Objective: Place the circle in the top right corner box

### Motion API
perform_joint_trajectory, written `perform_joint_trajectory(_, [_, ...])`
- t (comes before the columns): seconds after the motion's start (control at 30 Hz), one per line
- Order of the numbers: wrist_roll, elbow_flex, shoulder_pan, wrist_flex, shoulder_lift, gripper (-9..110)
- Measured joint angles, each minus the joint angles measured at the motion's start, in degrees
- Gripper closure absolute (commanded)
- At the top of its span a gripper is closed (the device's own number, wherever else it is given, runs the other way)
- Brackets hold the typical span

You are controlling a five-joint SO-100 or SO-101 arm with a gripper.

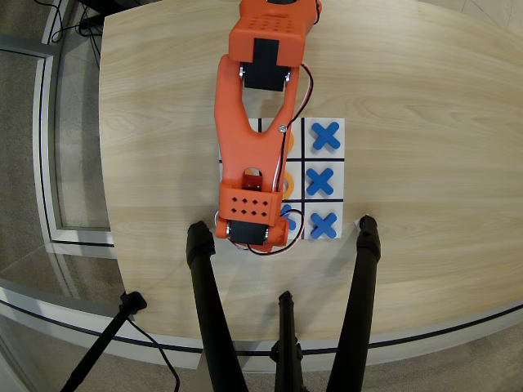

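Observation:
The white 3x3 board lies mid-table. Blue X pieces fill its right column, at the top, middle and bottom. Part of another blue X shows in the bottom middle cell. My orange arm covers the left column and part of the middle one. Orange edges, likely rings, peek out beside the arm in the top middle cell and the centre cell. My gripper's fingers are hidden under the wrist body, over the board's lower left. The plain empty corner cell is hidden.
Three black tripod legs rise over the table's near edge, just below the board. Bare wood lies left and right of the board. Cables lie on the floor at the top left.

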Motion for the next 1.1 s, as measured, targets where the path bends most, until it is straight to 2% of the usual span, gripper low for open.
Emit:
perform_joint_trajectory(0.47, [0.00,-1.14,0.00,1.41,-0.09,93])
perform_joint_trajectory(0.73, [0.53,-4.48,0.00,4.31,0.18,93])
perform_joint_trajectory(1.1, [-1.23,-9.49,0.44,15.21,15.38,93])
